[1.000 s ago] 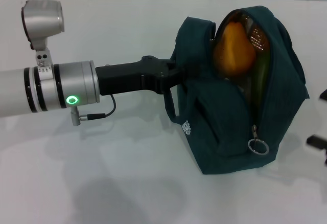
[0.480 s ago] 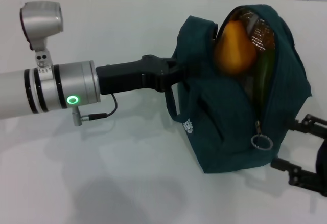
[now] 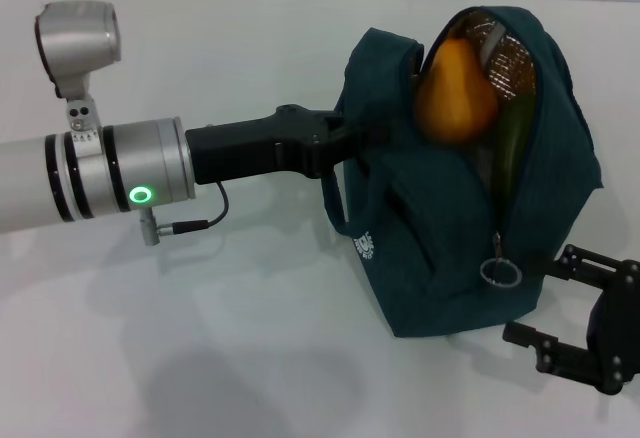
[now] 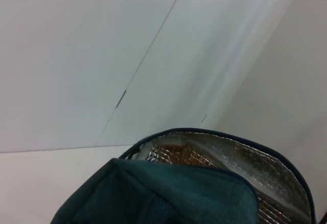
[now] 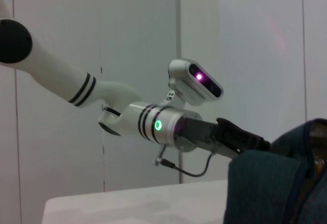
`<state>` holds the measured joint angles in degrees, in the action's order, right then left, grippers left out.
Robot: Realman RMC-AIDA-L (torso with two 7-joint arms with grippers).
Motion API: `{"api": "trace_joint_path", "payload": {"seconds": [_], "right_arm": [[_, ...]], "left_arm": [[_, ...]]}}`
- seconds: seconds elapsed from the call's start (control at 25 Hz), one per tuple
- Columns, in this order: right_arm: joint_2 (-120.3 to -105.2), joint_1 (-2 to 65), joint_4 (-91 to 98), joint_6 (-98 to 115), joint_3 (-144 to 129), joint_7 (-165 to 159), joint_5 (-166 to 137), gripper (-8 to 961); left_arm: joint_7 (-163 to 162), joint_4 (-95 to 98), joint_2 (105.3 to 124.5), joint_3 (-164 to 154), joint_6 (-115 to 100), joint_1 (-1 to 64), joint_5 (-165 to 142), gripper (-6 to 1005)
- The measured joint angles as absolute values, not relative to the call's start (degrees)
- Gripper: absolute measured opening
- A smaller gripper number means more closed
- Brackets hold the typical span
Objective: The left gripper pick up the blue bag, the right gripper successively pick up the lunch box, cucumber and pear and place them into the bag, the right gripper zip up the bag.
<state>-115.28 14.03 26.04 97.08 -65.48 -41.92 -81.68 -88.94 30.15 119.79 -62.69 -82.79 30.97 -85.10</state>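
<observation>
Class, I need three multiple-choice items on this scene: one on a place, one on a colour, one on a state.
1. Where is the pear?
A. on the table
B. in the blue bag's open top
C. in the right end effector

2. What colour is the ring light on the left arm?
A. green
B. red
C. white

3. How is the right end effector?
A. shut on the zipper ring
B. open, beside the bag
C. out of view

Answers: 1 B, it shows in the mouth; 2 A, green glow; 3 B, fingers spread, ring untouched.
</observation>
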Motion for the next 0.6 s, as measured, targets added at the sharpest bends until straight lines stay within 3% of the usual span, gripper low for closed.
{"api": "trace_joint_path", "payload": {"seconds": [0.6], "right_arm": [[-115.33,14.2,23.2,96.2,-65.3,-41.2,-77.7,663]], "left_arm": [[-88.9,30.1,119.79,-62.7,-82.8,30.9,-85.1,37]]}}
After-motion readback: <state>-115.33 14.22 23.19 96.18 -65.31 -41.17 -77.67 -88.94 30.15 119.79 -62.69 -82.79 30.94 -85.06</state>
